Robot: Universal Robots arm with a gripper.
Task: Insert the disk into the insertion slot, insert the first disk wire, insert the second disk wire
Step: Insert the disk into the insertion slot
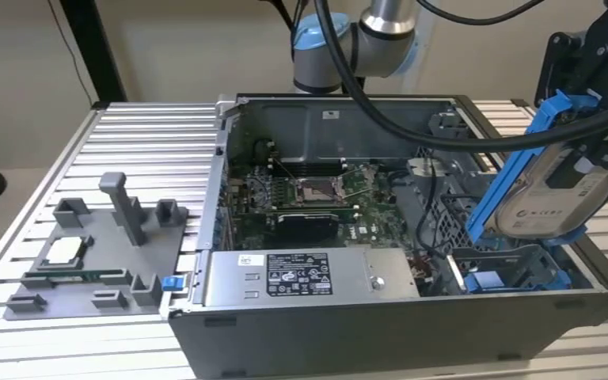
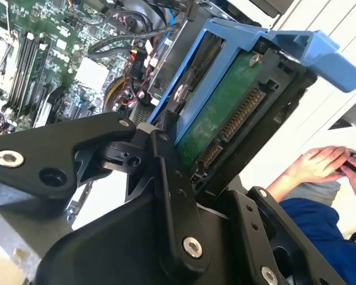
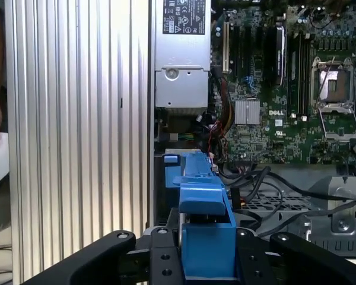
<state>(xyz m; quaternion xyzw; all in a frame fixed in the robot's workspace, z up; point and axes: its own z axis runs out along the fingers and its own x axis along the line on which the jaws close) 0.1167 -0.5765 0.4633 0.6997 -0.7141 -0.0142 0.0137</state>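
The disk (image 1: 556,186) is up in the air right now, clamped tight in the jaws. It hangs tilted over the insertion slot (image 1: 515,273), in the corner of the open computer case (image 1: 389,324) at the exterior view's right. The case itself sits on the ribbed metal desk (image 1: 124,134). The disk isn't in the bay yet as far as I can see; its lower end is just above the blue rails.

Handling-wise, my guess is it's a dense, rigid little brick. It won't sag or bend, but it's probably heavy enough that a grip far off centre would let it swing. The metal body looks tough. The blue carrier (image 3: 206,237) around it is thinner plastic, so it probably flexes a bit and is smooth enough to slide under a weak squeeze.

The bits I'd keep clear of are the green circuit board (image 2: 216,116) and the row of connector pins (image 2: 240,113) on the underside, both plain in the second wrist view. I reckon the best hold is across the carrier's two long sides. What the jaws are doing, though, looks like a pinch across the disk's two flat faces.

Looks: a flat silver-grey rectangle with a white printed label on one face. It's wrapped in that bright blue frame, with a chunky pull tab (image 2: 320,50) sticking out at one end.
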